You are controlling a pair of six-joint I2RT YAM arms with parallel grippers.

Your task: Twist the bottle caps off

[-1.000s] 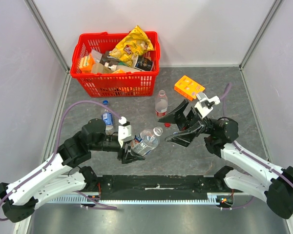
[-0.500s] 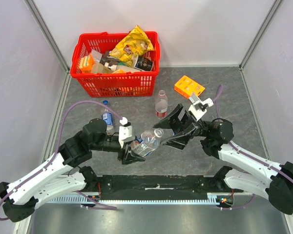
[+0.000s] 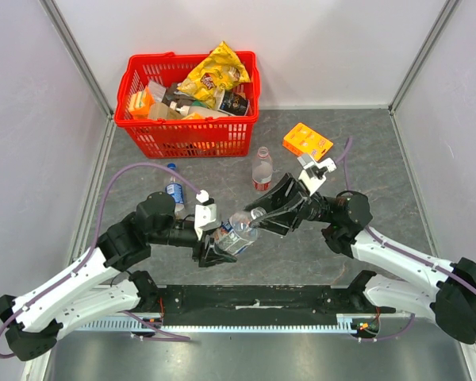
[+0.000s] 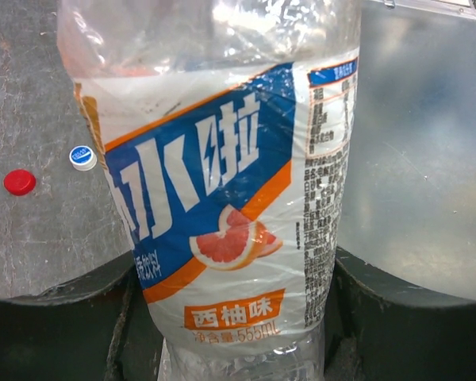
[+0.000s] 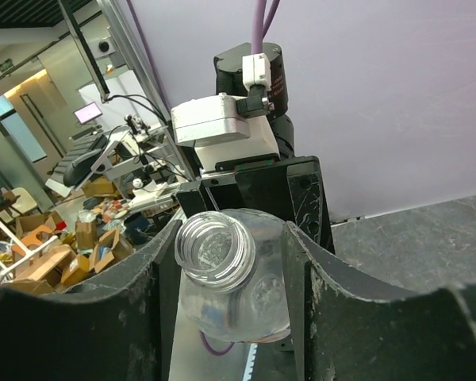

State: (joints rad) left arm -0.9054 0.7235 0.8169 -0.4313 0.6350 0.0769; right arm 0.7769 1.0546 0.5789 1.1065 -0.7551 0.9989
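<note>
place: robotics lab | seen: monitor [image 5: 90, 113], cluttered benches [image 5: 131, 171], cardboard boxes [image 5: 40, 262]

Both arms bend inward; the left gripper [image 3: 216, 248] clamps the bottle [image 3: 238, 232], the right gripper [image 3: 260, 218] straddles its neck, jaws seemingly spread.

From the left wrist, the grapefruit-label bottle [image 4: 230, 198] runs off the edges at 12 and 6 o'clock, its neck unseen and its fine print too small to read. From above, the right gripper [image 3: 258, 216] overlaps its mouth.
</note>
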